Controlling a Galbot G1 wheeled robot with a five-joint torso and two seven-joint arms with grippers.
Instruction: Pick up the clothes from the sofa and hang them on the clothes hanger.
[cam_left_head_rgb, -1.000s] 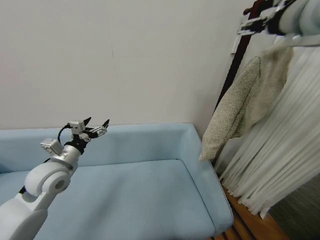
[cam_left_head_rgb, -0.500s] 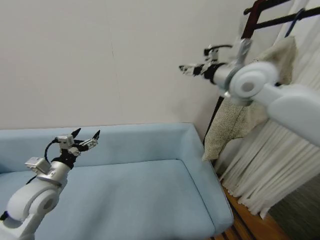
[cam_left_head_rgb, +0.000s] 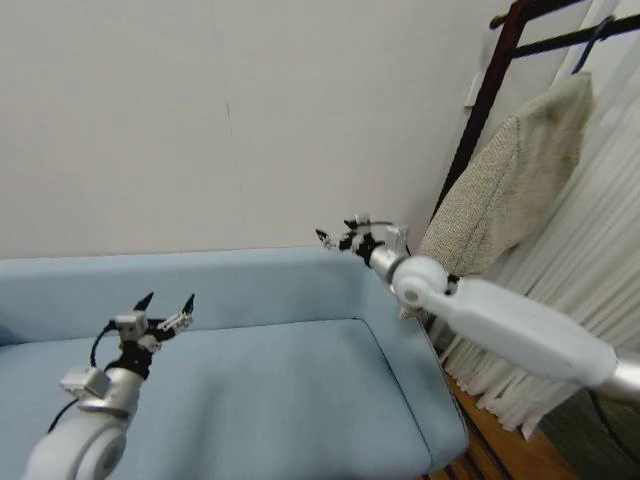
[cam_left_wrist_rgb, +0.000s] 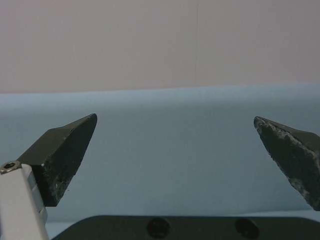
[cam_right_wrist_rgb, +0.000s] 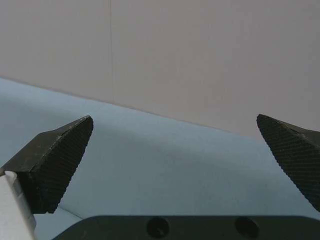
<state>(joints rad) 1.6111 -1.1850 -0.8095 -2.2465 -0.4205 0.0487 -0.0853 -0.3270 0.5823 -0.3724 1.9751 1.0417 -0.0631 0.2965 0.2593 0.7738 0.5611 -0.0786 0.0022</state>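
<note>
Against a pale wall, the right pincer (cam_left_head_rgb: 335, 238) hovers wide open and empty over the sofa (cam_left_head_rgb: 300, 400) back, the garment (cam_left_head_rgb: 510, 190) hanging on the rack (cam_left_head_rgb: 480, 110) just beyond, the left pincer (cam_left_head_rgb: 167, 300) likewise open and empty.

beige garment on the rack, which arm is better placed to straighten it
Probably the right: right gripper hangs open over the sofa's back near the beige garment; left gripper, open, is far across the sofa.
</note>
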